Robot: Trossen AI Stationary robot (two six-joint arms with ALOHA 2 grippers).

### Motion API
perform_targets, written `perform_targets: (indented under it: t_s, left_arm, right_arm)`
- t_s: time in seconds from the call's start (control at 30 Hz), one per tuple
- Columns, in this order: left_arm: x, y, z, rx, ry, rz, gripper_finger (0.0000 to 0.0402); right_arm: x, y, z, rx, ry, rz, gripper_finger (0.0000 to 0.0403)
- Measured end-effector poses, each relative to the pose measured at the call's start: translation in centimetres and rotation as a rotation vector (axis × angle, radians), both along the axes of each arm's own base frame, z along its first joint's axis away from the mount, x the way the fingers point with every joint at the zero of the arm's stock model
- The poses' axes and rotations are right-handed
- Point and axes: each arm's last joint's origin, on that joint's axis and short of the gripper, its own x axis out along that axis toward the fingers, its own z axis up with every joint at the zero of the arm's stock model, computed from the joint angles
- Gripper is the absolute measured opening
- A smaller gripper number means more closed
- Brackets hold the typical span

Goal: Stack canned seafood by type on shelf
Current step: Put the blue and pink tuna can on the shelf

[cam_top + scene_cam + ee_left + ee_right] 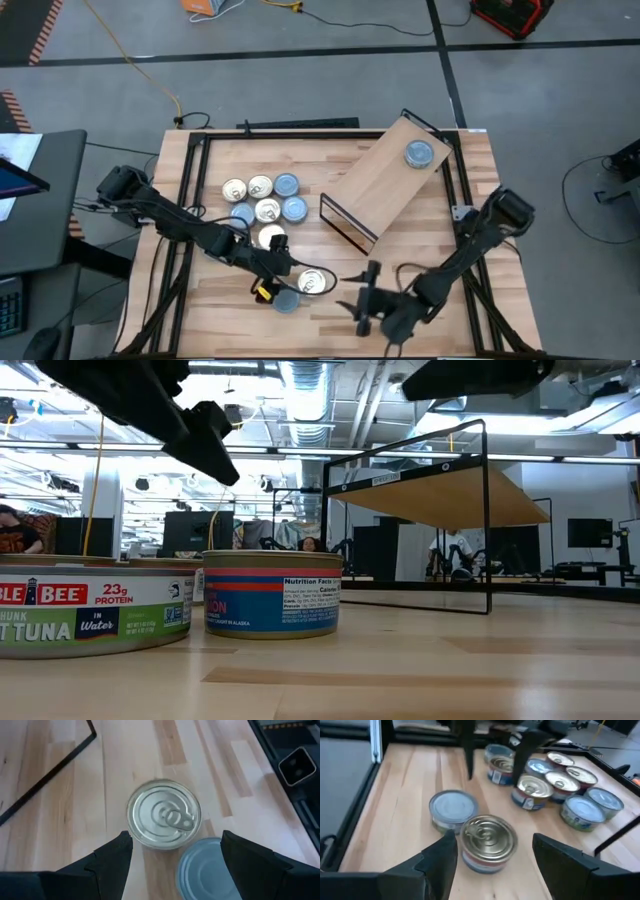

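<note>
My released left gripper (pixel 172 852) hangs over the gold tin (pixel 164 814); I fear clipping the touching blue tin (pixel 210 867). Right gripper (pixel 492 855) moves spread nearby.

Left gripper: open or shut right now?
Open. The left gripper hangs over the gold-lidded tin, its fingers spread and touching nothing.

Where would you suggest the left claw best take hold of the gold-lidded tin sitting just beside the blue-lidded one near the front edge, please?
Probably across its round side wall, coming straight down from above. The gold-lidded tin lies flat, lid up, and the left claw is open above it. The blue-lidded tin touches or nearly touches one side, so the fingers should close on the two free sides.
</note>
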Motion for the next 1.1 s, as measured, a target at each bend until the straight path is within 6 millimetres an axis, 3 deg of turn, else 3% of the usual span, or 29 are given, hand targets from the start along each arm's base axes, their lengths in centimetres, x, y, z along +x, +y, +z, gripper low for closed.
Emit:
perform_targets:
  t_s: [0.1, 0.27, 0.47, 0.87, 1.1]
  left_arm:
    - [0.0, -0.1, -0.2, 0.009, -0.066, 0.045, 0.0293]
    - [-0.5, -0.6, -1.3, -0.022, -0.172, 0.008, 0.0293]
    - [-1.3, -0.1, -3.1, -0.032, -0.136, 0.056, 0.0293]
    - [-1.3, 0.3, -3.4, -0.034, -0.127, 0.101, 0.0293]
    - [-1.3, 0.6, -3.4, 0.077, -0.161, 0.137, 0.0293]
  right_arm:
    - [1.4, 0.6, -1.9, 0.006, 0.024, -0.033, 0.0285]
    - [2.7, -0.2, -4.6, 0.072, 0.045, -0.129, 0.0285]
    - [3.8, -0.9, -4.7, 0.100, 0.053, -0.148, 0.0285]
    - [5.5, -2.2, -5.3, 0.062, 0.064, -0.137, 0.0285]
    - [5.9, -2.6, -6.1, 0.011, 0.108, -0.105, 0.0285]
